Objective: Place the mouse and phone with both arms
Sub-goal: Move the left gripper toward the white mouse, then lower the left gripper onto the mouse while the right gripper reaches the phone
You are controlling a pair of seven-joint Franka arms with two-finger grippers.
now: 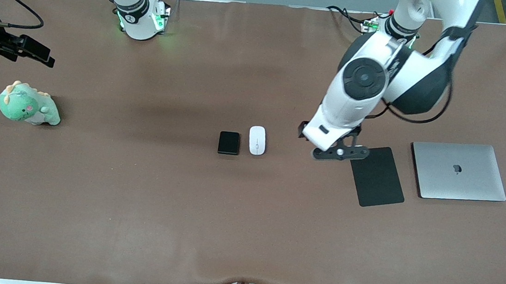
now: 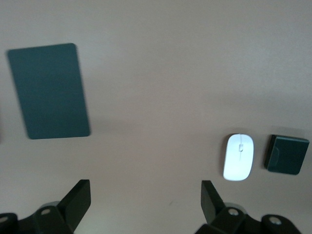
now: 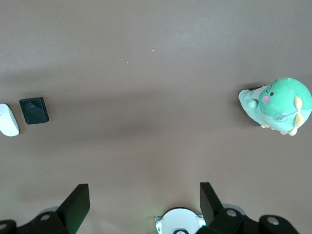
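Both task objects lie untouched at mid-table, so the step in hand is judged to be the approach before any pickup. The mouse [image 1: 257, 140] is a small white oval with a glossy top and a thin centre line; it lies flat, just beside the phone [image 1: 228, 143], on the side toward the left arm's end of the table. The phone is a short black slab with rounded corners, about the same size as the mouse, lying flat with a narrow gap between the two. The left gripper [image 1: 341, 153] hangs over bare table between the mouse and the mouse pad [image 1: 377, 176], its fingers spread wide and holding nothing, as the left wrist view confirms. The right gripper [image 1: 34, 52] is up over the right arm's end of the table, above the green plush dinosaur [image 1: 28, 105]; its fingers are likewise spread and empty. A closed silver laptop [image 1: 459, 170] lies beside the mouse pad, toward the left arm's end. The next move probably calls for the left gripper to centre over the mouse and descend with the fingers straddling its narrow sides, while the right gripper crosses to the phone. Because the two objects lie so close, each descent risks nudging the neighbouring object.
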